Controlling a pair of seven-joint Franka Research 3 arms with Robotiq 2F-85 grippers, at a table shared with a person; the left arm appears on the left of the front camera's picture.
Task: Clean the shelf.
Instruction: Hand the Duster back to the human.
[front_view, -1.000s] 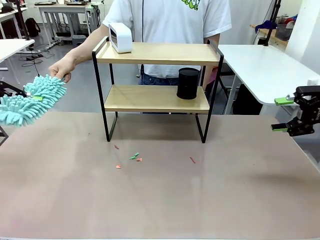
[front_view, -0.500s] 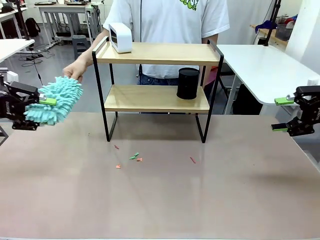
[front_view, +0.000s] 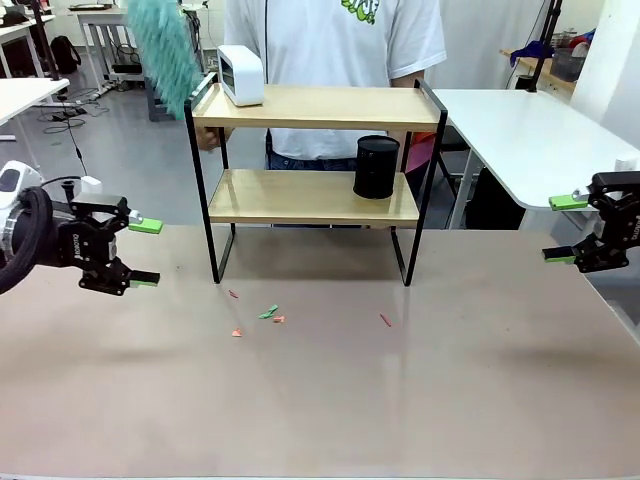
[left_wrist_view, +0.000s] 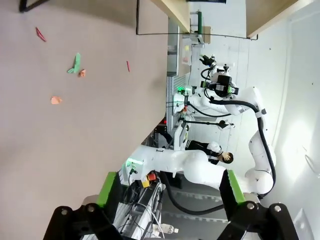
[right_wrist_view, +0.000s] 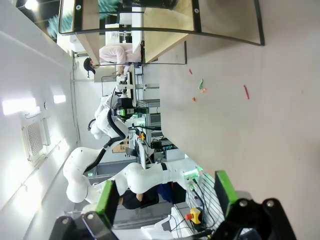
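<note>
At the far middle of the table (front_view: 330, 400), the shelf (front_view: 312, 180) is seen standing on its black legs, with 2 light wooden boards in a thin black frame. A white boxy device (front_view: 241, 75) is carried on the left end of the upper board, and a black cylinder (front_view: 376, 167) on the right part of the lower board. A teal fluffy duster (front_view: 166, 45) is held up beside the shelf's upper left corner by the person (front_view: 335, 60) standing behind it. Small red and green scraps (front_view: 262, 317) are scattered on the table in front of the shelf. The left gripper (front_view: 144, 253) is held low over the table's left side, jaws spread and empty. The right gripper (front_view: 560, 229) is held at the table's right edge, jaws likewise spread with nothing between them.
</note>
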